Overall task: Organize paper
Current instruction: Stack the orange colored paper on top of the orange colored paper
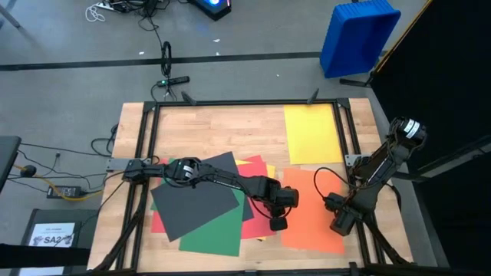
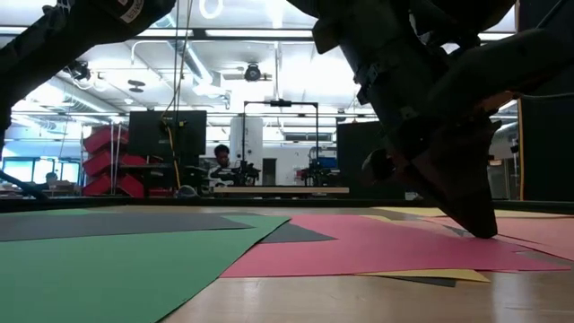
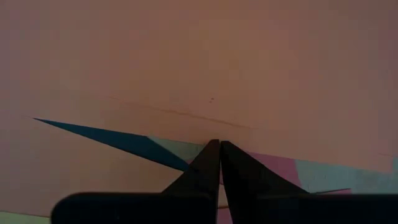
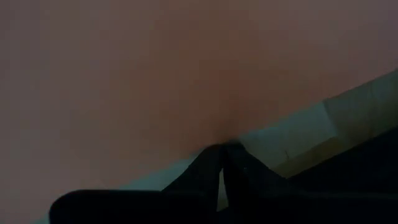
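An orange sheet (image 1: 311, 203) lies flat at the table's near right, with a yellow sheet (image 1: 311, 134) beyond it at the far right. To their left lies a fanned pile: a dark grey sheet (image 1: 196, 195) on top, then green (image 1: 215, 230), red (image 1: 257, 170) and a yellow one showing only at its edges. My left gripper (image 1: 278, 224) is shut between the pile and the orange sheet's left edge. My right gripper (image 1: 340, 225) is shut at that sheet's right edge. My left gripper touches the paper with its shut fingertips (image 3: 211, 152) at the orange sheet's left edge (image 3: 186, 127). It comes slanting down from the table's left. In the low view the tip (image 2: 484, 231) meets the flat sheet. The sheet lies on the table. My right gripper sets its shut fingertips (image 4: 214, 155) on the orange sheet's right edge (image 4: 205, 140), near the near right corner. The fingers point down from above. The sheet stays flat on the table.
Bare wood (image 1: 215, 130) shows at the far left of the table. A black frame rail (image 1: 245, 102) runs round the tabletop. A blue bin (image 1: 364, 34) stands on the floor beyond the far right corner. A white printed sheet (image 1: 55, 234) lies off the table at the left.
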Robot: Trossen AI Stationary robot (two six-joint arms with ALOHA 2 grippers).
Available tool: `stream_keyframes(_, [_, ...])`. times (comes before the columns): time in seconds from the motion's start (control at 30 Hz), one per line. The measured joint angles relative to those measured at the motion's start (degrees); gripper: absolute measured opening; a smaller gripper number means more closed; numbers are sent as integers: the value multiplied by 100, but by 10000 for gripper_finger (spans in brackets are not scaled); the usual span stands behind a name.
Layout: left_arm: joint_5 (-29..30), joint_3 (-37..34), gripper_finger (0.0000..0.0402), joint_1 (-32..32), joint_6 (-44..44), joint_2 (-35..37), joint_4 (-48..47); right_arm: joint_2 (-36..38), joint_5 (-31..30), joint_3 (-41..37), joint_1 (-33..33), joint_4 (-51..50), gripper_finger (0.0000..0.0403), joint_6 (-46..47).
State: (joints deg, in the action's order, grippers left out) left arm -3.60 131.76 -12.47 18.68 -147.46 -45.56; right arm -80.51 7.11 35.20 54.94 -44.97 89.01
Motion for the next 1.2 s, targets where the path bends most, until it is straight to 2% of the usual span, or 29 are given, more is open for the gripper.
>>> stream_keyframes(1.0, [-68, -4, 0, 2, 4, -11, 107, 2, -279, 20, -41, -201, 0, -64])
stream_keyframes(1.2, [-65, -2, 0, 0, -20, -11, 22, -24, -431, 268, -32, -827, 0, -83])
